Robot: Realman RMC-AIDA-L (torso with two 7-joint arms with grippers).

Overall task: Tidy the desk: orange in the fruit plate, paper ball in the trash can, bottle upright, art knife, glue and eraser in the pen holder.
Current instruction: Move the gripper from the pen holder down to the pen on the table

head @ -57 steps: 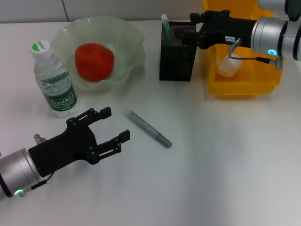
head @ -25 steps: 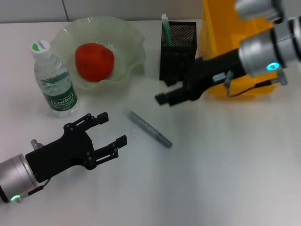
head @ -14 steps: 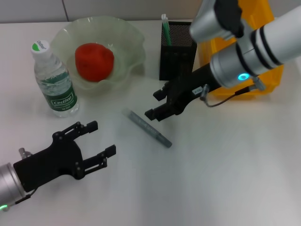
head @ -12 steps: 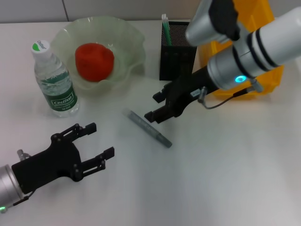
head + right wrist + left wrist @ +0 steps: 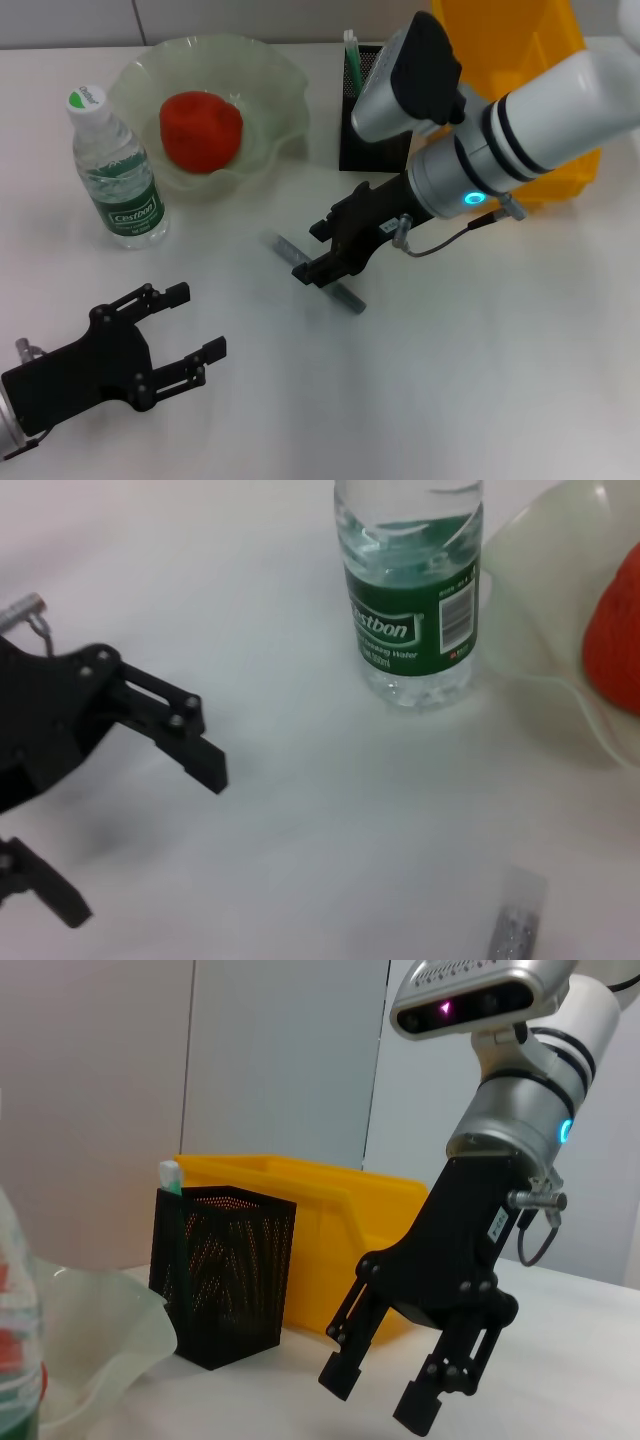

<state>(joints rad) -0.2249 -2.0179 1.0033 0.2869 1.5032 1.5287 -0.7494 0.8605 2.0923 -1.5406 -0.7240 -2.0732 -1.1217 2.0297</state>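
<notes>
The grey art knife (image 5: 287,249) lies on the white desk in front of the pen holder; its tip also shows in the right wrist view (image 5: 515,920). My right gripper (image 5: 312,252) is open and stands over the knife's middle, one finger on each side; the left wrist view shows it (image 5: 378,1400) open too. My left gripper (image 5: 198,320) is open and empty at the front left. The orange (image 5: 200,130) sits in the green fruit plate (image 5: 275,75). The bottle (image 5: 115,170) stands upright. A green-and-white stick (image 5: 350,55) stands in the black mesh pen holder (image 5: 372,130). Paper ball and eraser are not visible.
The yellow bin (image 5: 520,40) stands at the back right, behind my right arm. The bottle (image 5: 415,600) stands left of the plate (image 5: 545,610). The left gripper (image 5: 135,840) shows in the right wrist view.
My right arm has swung from the pen holder down and left, and its open gripper now stands over the knife. My left arm has drawn back toward the front left corner.
</notes>
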